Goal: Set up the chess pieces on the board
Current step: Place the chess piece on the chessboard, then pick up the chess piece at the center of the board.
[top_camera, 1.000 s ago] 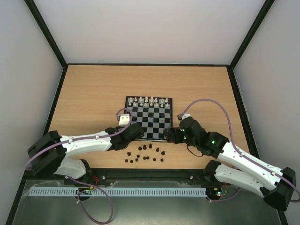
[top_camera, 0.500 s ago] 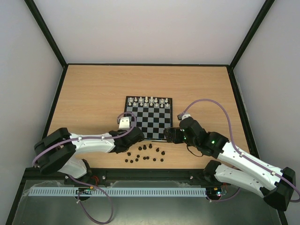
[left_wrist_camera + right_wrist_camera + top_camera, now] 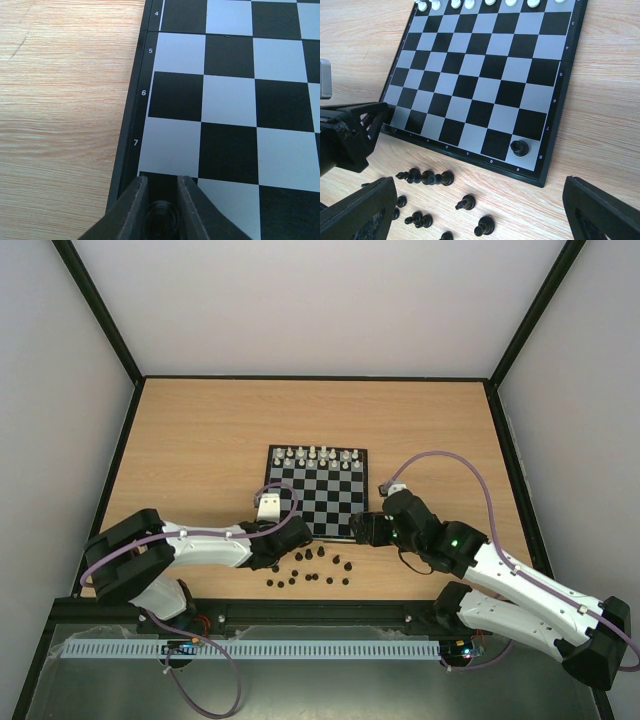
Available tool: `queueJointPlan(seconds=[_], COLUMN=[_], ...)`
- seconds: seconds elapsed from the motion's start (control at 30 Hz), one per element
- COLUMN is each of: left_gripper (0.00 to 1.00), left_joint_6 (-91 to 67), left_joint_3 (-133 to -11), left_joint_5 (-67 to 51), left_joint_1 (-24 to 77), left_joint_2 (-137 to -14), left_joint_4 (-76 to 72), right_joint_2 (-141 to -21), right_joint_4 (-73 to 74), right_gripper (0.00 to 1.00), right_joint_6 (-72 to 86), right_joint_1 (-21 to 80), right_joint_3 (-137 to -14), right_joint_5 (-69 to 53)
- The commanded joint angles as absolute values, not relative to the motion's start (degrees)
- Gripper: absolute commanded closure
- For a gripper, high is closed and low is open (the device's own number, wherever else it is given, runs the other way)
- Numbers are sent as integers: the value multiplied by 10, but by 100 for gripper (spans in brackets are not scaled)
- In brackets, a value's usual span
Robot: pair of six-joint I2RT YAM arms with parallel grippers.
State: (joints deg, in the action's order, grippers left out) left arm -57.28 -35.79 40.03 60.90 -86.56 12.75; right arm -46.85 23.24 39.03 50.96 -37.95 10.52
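A black piece (image 3: pixel 160 220) is flanked by the narrowly parted fingers of the left hand (image 3: pixel 161 181) on the board's (image 3: pixel 230 100) near-left corner square, presumably to seat it squarely; whether it is clamped cannot be told. The right hand (image 3: pixel 477 186) is held wide apart and empty above the loose black pieces (image 3: pixel 427 177) on the desk (image 3: pixel 600 125), judged ready for a pick

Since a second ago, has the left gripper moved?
Yes. The left gripper has slid toward the table's near edge, judged against the board.
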Motion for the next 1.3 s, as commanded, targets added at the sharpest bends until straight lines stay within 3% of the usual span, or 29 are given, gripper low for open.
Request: queueJointPlan(seconds=[0.0,0.33,0.57,0.87,1.03,1.27], left_gripper=[78,61,41,25,2,1], left_joint_6=[-583,-590,-609,-613,-617,-615], left_joint_3=[-359,-382,-420,-405,-397,-357], left_joint_5=[418,432,441,428,407,339], left_joint_1=[614,630,650,674,682,685], left_joint_2=[-873,-830,-781,-647,-582,-518], left_joint_4=[126,168,237,266,294,282], right_joint_2=[-470,-471,-457,-491,-505,-541], right_joint_4=[236,238,221,222,211,218], right_gripper=[9,8,2,1,1,2], right_joint_6=[391,391,383,387,397,440], right_joint_1=[509,509,508,509,509,541], right_joint_3=[-372,-373,-364,-378,-380,-364], right_joint_5=[106,102,66,58,49,23])
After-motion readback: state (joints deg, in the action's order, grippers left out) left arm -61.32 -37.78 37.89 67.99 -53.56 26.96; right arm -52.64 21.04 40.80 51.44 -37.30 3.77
